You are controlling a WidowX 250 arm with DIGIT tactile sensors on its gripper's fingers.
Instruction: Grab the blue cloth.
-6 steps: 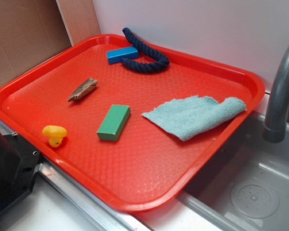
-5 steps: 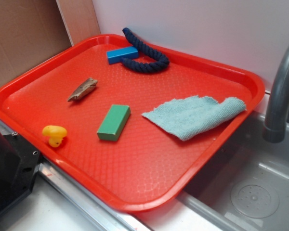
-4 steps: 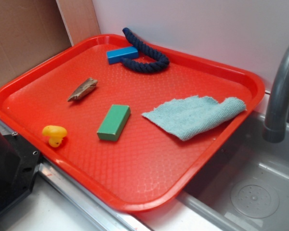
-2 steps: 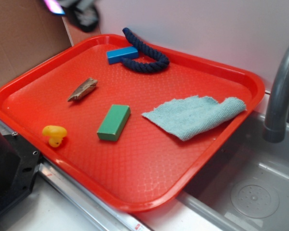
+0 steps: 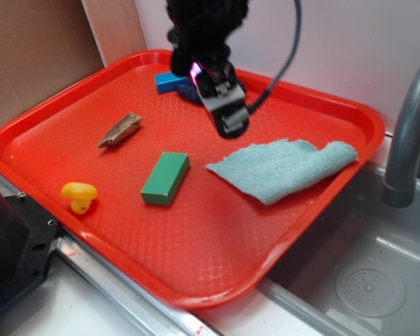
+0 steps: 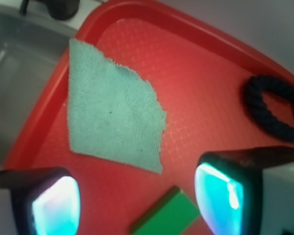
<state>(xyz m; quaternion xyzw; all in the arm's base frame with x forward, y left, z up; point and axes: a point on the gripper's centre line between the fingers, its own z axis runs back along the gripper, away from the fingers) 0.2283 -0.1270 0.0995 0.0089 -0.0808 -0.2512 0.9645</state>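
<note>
My pincer [image 6: 137, 200] hangs above the red tray [image 5: 217, 259], fingers [image 6: 220, 193] spread wide and holding nothing. The blue cloth [image 5: 283, 168] lies flat ahead of my fingertips, untouched, reaching the tray's rim beside the sink [image 5: 367, 280]. The green block [image 6: 169, 215] sits between my fingers, below them.

Gripper [image 5: 227, 112] hangs tilted, jaws apparently apart (exterior view blurred).
</note>
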